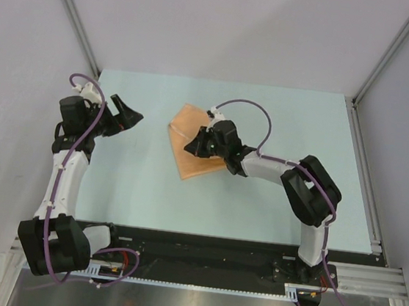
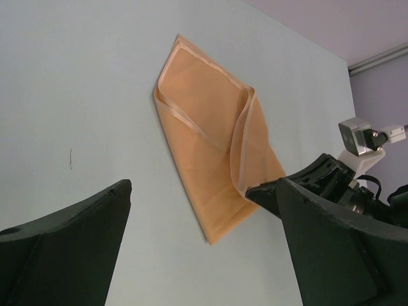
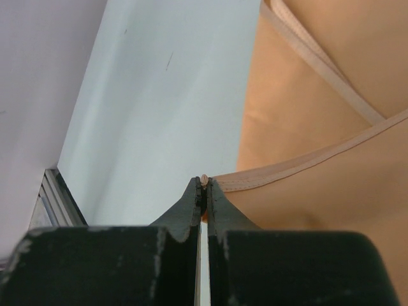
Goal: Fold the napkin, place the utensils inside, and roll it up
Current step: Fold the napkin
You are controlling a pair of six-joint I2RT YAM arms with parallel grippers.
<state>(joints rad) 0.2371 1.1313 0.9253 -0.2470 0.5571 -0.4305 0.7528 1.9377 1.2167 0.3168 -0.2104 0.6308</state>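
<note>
No writing, label, brand, number or sign can be read in any of the three views. The napkin (image 1: 195, 168) is plain cloth with no print, and the tabletop (image 1: 135, 182) around it carries no legible marking.

Item one on my feed: the table (image 1: 135, 182), a flat rectangular top in pale blue-green with a matte finish. A metal rail (image 1: 365, 171) runs along its right edge and a black strip (image 1: 216, 247) along its near edge. From the left wrist camera I can see a small dark mark (image 2: 70, 159) on the bare surface. Item two, the only thing I see lying on it: the napkin (image 1: 190, 148), a thin peach-orange cloth, folded over on itself, set cornerwise like a diamond a little beyond the middle of the top. Its pale hemmed border shows along the folded layer, and the cloth is lightly creased.
</note>
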